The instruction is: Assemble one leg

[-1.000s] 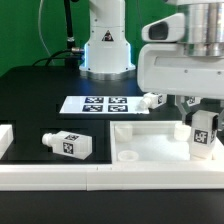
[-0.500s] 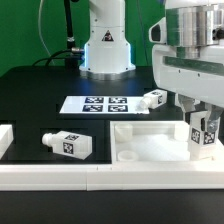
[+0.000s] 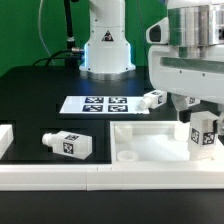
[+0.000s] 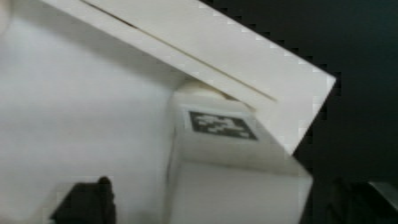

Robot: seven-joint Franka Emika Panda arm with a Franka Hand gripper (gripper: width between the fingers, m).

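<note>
One leg (image 3: 204, 135) stands upright at the corner of the large white panel (image 3: 150, 140), at the exterior view's right. My gripper (image 3: 203, 118) hangs straight over it, its fingers reaching down on either side of the leg's top. In the wrist view the leg (image 4: 231, 150) shows its tag between my two dark fingers (image 4: 80, 200). One finger stands apart from the leg, with white panel (image 4: 71, 110) showing in the gap. The gripper (image 4: 217, 205) looks open.
A second leg (image 3: 68, 145) lies on its side on the black table at the left. A third leg (image 3: 153, 99) lies by the marker board (image 3: 98, 104). The robot's base (image 3: 105, 45) stands behind. A white rail (image 3: 60, 178) runs along the front.
The wrist has turned over the leg since a second ago, so the gripper body looks narrower. The leg has stayed upright at the panel's corner.
</note>
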